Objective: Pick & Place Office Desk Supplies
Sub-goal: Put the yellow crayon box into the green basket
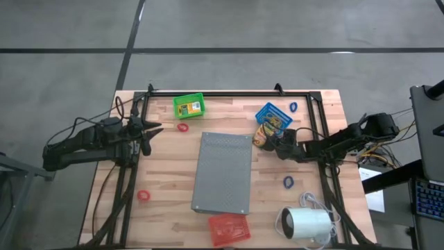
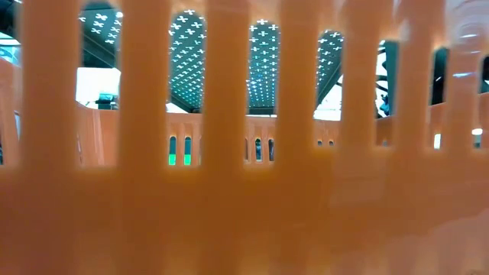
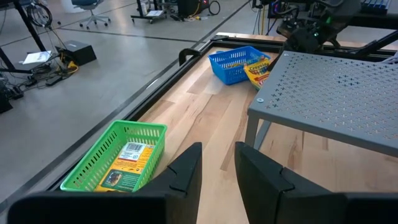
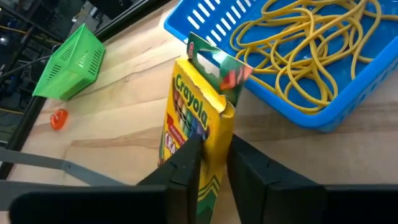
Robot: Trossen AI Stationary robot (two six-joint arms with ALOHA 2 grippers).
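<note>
Crayon box (image 4: 198,134), yellow with Crayola print and its green flap raised, stands between the two dark fingers of the right gripper (image 4: 211,165), which are closed narrowly against its sides. In the high view this box (image 1: 263,137) sits right of centre, just below the blue basket (image 1: 272,114), with the right gripper (image 1: 277,144) at it and the right arm stretched in low from the right edge of the frame. The blue basket (image 4: 292,56) holds a tangle of tan rubber bands (image 4: 305,46).

Left gripper (image 1: 149,132) hangs over the tabletop (image 1: 166,173) at centre left, arm extended level from the left edge; its fingers (image 3: 186,171) stand narrowly apart with nothing between them. Ahead of it lies the green basket (image 3: 118,155), containing a yellow and green package.

Red rubber rings lie below the green basket (image 1: 183,128) and at lower left (image 1: 143,196). Blue rings lie at upper right (image 1: 293,107) and lower right (image 1: 288,182). The low view is blocked by orange slats.
</note>
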